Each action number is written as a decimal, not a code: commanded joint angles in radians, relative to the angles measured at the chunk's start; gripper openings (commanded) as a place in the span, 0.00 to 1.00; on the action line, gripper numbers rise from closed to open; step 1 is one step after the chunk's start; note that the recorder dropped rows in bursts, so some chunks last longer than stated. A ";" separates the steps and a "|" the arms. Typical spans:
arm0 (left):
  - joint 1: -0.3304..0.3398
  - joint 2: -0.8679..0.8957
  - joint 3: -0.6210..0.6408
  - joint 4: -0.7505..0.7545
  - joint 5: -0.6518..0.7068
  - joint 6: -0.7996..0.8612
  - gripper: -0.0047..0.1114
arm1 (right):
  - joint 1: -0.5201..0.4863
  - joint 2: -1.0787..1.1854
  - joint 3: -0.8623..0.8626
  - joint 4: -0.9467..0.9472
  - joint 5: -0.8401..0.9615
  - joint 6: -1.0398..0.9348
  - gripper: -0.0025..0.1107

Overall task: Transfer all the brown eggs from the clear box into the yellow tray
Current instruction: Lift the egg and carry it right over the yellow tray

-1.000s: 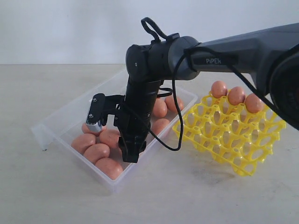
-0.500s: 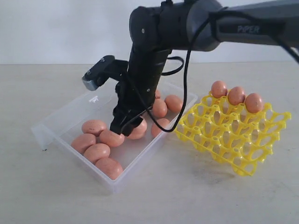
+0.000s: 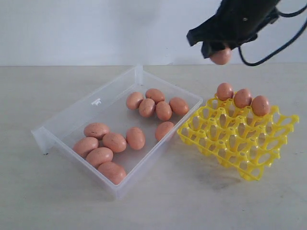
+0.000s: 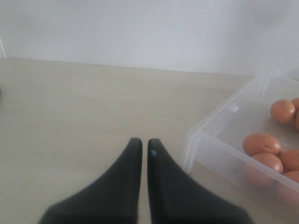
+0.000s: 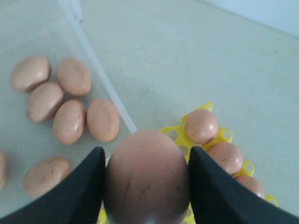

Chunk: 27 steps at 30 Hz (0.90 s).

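The pale table (image 3: 57, 206) carries the clear box (image 3: 108, 112) on the left and the yellow tray (image 3: 240, 143) just beside it on the right. One wall of the box has a small raised mark, too small to read. The word "PiPER" stood on the right arm a second ago, but that part of the arm is now outside the exterior view.

The right gripper (image 3: 219, 50) is high above the far side of the tray, clamped on one held egg (image 3: 221, 56). Only the right wrist view shows this grasp well: a dark finger presses on each side of the egg, and the shell has fine dark specks. Below it this view shows one corner of the tray and part of the box.

The left gripper (image 4: 141, 147) appears only in the left wrist view. Its fingers are closed together with just a thin slit between them and nothing inside, above bare table near a corner of the box.

Of the brown eggs (image 3: 114, 142), twelve lie in the box, six at the near end and six at the far end. Three sit in the far row of the tray.

A second ago the right gripper was down in the box among the near eggs. Half a second ago it was rising with one egg.
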 commanded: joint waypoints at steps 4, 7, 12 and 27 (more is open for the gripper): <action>-0.002 -0.002 0.003 -0.003 -0.007 0.002 0.08 | -0.191 -0.278 0.492 0.011 -0.768 0.350 0.02; -0.002 -0.002 0.003 -0.003 -0.007 0.002 0.08 | -0.263 -0.284 0.619 0.049 -1.023 0.452 0.02; -0.002 -0.002 0.003 -0.003 -0.007 0.002 0.08 | -0.341 -0.284 0.742 0.329 -1.335 0.512 0.02; -0.002 -0.002 0.003 -0.003 -0.007 0.002 0.08 | -0.673 -0.206 0.714 -0.446 -2.008 1.458 0.02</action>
